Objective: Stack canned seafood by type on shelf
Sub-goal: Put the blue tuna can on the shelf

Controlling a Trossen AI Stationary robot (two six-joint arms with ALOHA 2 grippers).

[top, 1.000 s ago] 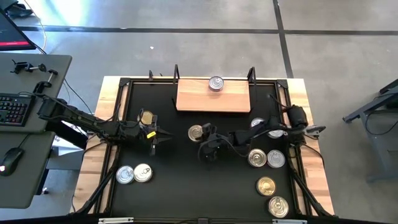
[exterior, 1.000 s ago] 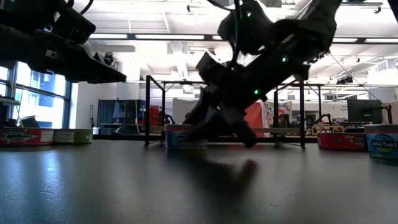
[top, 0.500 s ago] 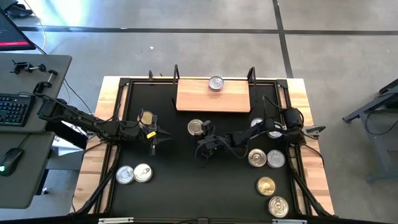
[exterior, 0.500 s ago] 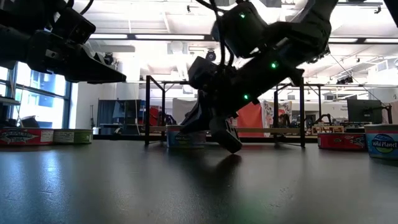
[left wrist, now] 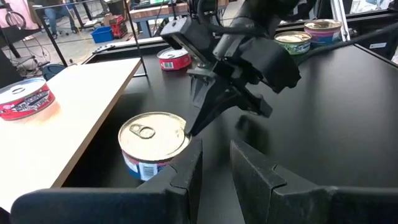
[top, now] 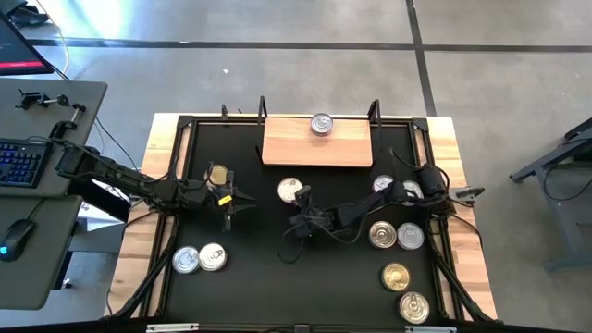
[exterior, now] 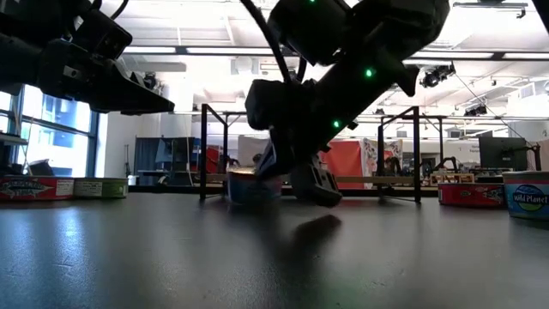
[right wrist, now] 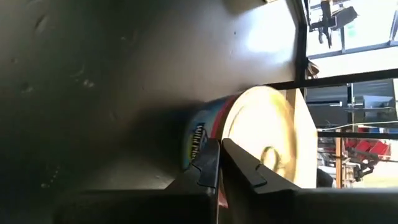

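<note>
A silver-lidded, blue-sided can (top: 290, 190) is tilted on the black tabletop, just in front of the wooden shelf (top: 317, 146). My right gripper (top: 299, 203) is shut, its tips at this can's near-right side, as the left wrist view (left wrist: 188, 129) and its own wrist view (right wrist: 219, 152) also show. One red-sided can (top: 321, 123) stands on the shelf's far edge. Left of the middle, my left gripper (top: 242, 199) hovers open with nothing between its fingers (left wrist: 214, 163), and a gold can (top: 218, 174) lies beside that arm. My right gripper touches the blue-sided can with its shut fingertips (left wrist: 194, 118), at the lid's rim (left wrist: 184, 127) on the side toward the table's right. The fingers slant down from the table's right and near side. The can is tipped a little toward the near side, its base partly off the tabletop.
Two silver cans (top: 199, 258) lie near the left front. Several more cans (top: 396, 236) lie along the right side, down to the front corner (top: 413, 306). Thin black posts (top: 374, 109) stand at the shelf's ends. The middle front of the tabletop (top: 296, 287) is bare.
My right gripper has shut, rolled its wrist and gone toward the table's left and far side, and its tips now stand at the blue-sided can.
</note>
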